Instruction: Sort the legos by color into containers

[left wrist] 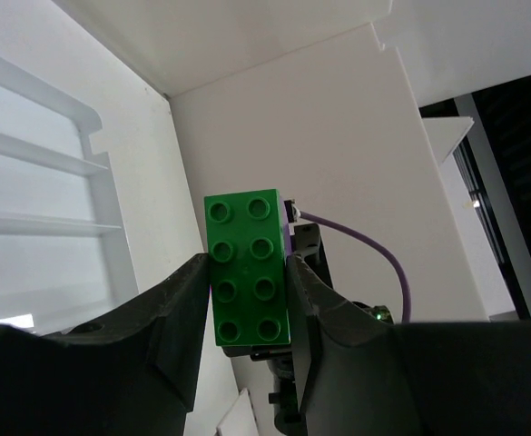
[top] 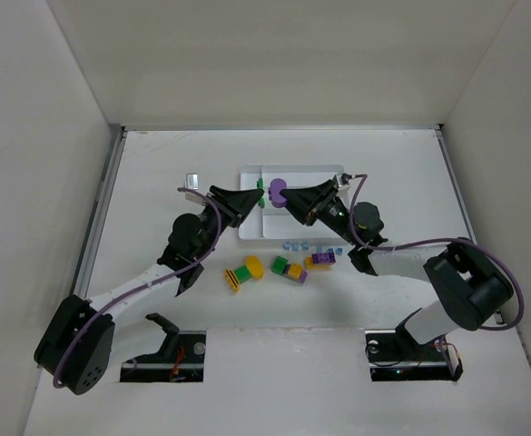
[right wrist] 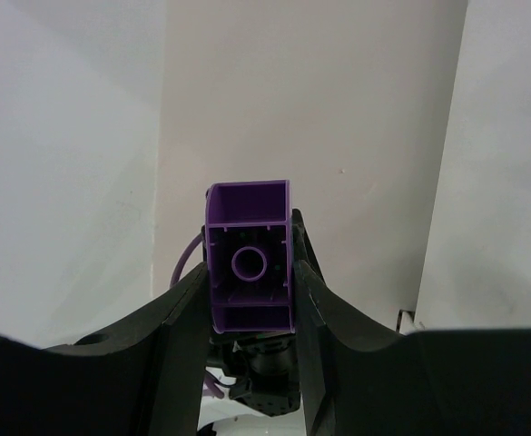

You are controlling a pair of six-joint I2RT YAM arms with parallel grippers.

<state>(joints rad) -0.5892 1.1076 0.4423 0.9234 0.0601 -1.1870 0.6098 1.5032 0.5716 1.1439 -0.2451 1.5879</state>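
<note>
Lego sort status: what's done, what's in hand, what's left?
Done: no brick visibly rests in the tray, though part of it is hidden.
In hand: the left gripper holds a green brick and the right gripper holds a purple brick, both over the tray.
Left: the yellow-green cluster, green-purple cluster, purple-yellow cluster and light-blue pieces lie on the table.

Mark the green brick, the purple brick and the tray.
green brick (left wrist: 247, 268): left wrist view, middle of studded face.
purple brick (right wrist: 249, 263): right wrist view, centre tube of hollow underside.
tray (top: 256, 229): top external view, bare near-left corner.
</note>
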